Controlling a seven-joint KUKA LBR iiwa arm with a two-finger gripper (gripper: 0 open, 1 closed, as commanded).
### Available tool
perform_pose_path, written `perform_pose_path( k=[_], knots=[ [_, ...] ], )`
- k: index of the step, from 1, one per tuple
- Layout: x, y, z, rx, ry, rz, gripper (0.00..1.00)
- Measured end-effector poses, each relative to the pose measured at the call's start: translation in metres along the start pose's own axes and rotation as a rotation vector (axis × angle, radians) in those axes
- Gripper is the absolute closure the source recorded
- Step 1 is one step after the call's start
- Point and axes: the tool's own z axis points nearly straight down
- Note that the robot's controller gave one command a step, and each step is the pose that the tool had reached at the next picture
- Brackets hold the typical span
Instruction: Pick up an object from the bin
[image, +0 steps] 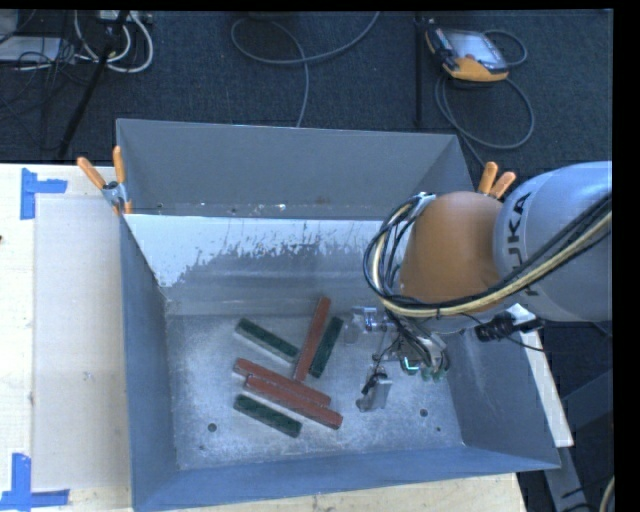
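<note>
So on my feed the grey metal bin (200, 300) takes up most of the picture. The arm (560, 240) comes in over its right rim, with its orange cover (450, 245) and a loop of cables (385, 250) hanging above the right half of the bin's floor.

The stuff to pick is a loose little heap of flat bars around the middle of the floor, a bit toward the left wall. The two long red-brown bars (290, 392) lie side by side, touching, and run diagonally toward the front right corner. A third red-brown bar (314, 335) points at the back wall, its lower end meeting the long pair. A short dark green bar (327, 347) sits right beside it on the right. The back dark green bar (266, 338) is on the back-left side of the heap, and the front dark green bar (267, 415) lies just beside the long pair.

The gripper (374, 392) is down low near the floor, just right of the heap and close to the front end of the long pair. As far as I can see it's not touching any bar. Released or clenched? Honestly can't tell from this angle.
</note>
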Motion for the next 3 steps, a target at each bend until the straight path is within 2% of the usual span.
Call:
perform_pose_path(
  k=[1,2,3],
  knots=[
    [-0.002,0.0,-0.004,0.0,-0.007,0.0,0.0],
    [-0.059,0.023,0.032,0.003,-0.016,-0.276,0.0],
    [-0.073,0.045,0.024,0.001,-0.007,-0.261,0.0]
  ],
)
